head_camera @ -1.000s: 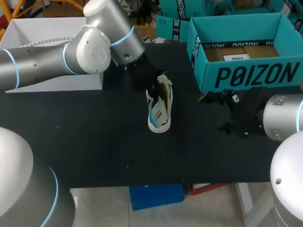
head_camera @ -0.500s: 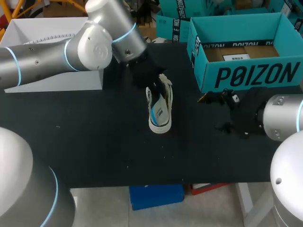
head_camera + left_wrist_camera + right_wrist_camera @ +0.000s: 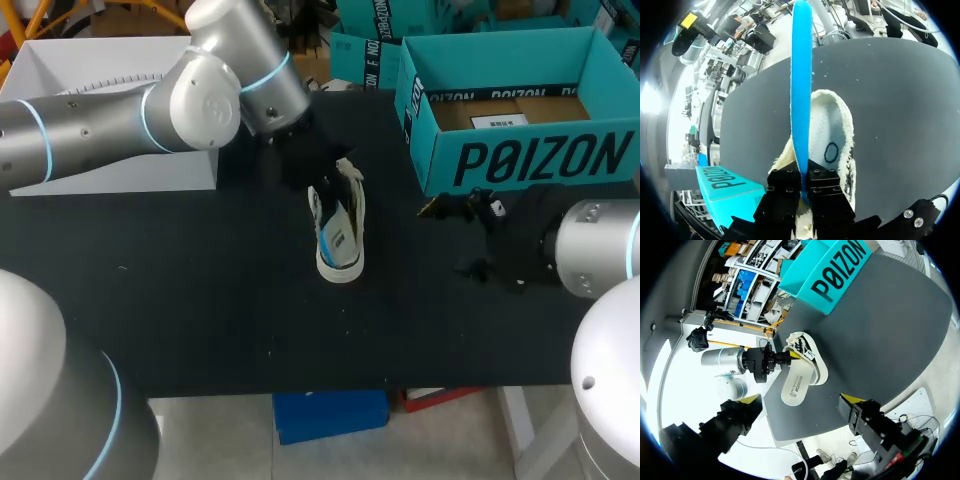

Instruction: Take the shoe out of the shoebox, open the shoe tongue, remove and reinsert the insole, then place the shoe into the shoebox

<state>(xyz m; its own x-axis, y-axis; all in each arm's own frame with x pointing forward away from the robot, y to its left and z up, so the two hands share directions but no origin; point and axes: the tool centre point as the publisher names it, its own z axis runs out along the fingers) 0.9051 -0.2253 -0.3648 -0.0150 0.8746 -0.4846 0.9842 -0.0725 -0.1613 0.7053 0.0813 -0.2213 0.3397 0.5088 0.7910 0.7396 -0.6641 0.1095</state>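
Fingers [image 3: 784, 192] of the left gripper [image 3: 801, 176], yellow tips hidden, pinch the blue insole [image 3: 801, 90] rising from the shoe [image 3: 340, 235] on the tabletop [image 3: 180, 300] near the shoebox [image 3: 530, 155]; the right gripper [image 3: 802, 400] has its fingers [image 3: 742, 416] spread wide, while the left arm [image 3: 150, 110] and shoe have edged slightly boxward.

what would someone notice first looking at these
The bright blue insole stands out first, pinched edge-on in the left gripper at the opening of a white shoe in the middle of the black table. Next comes the big teal shoebox, open at the table's far right.
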